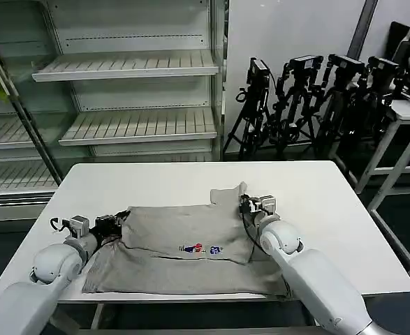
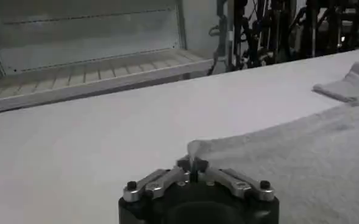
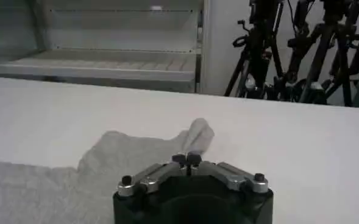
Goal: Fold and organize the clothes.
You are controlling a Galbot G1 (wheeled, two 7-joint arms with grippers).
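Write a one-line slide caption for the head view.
Both grippers, left and right, pinch opposite corners of a grey shirt mid-fold on the white table.

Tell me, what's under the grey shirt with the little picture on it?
Under the shirt you can see the white table. The shirt is folded over itself, so a lower grey layer sticks out at the front. Anything hidden between the layers is covered.

soft matt cotton shirt (image 1: 184, 244), smooth white table (image 1: 316, 195)
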